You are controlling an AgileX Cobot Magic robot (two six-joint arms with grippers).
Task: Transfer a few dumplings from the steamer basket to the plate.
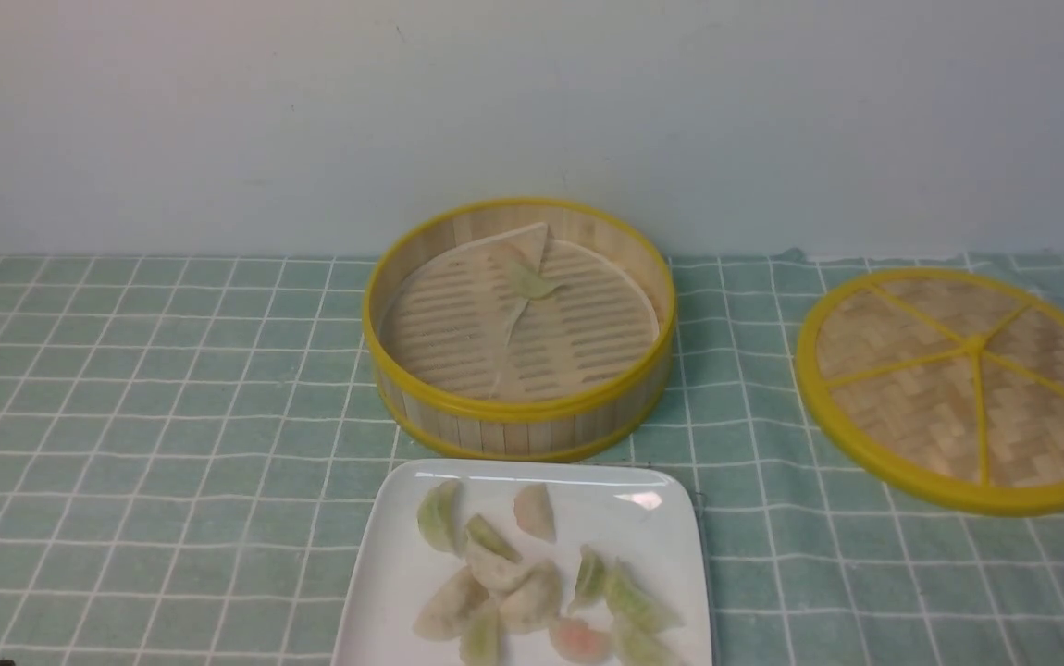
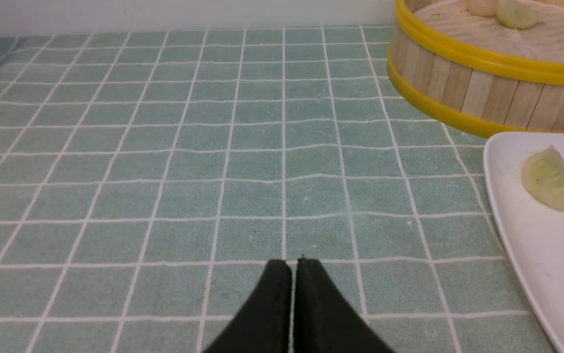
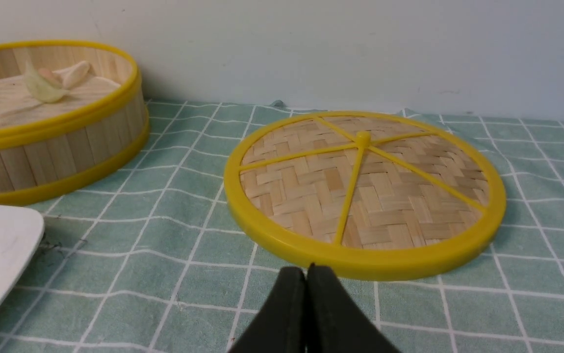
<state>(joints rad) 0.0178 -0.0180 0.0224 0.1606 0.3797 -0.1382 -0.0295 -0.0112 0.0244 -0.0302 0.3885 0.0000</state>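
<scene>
A woven yellow-rimmed lid (image 1: 965, 388) lies flat on the green checked tablecloth (image 1: 153, 388).

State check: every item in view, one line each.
steamer basket: uncovered, upright, two dumplings left at the back.
lid: off, flat on the cloth to the basket's right.
plate: in front of the basket, carrying a pile of dumplings.
left end effector: shut, empty, over the cloth.
right end effector: shut, empty, by the lid's rim.
</scene>
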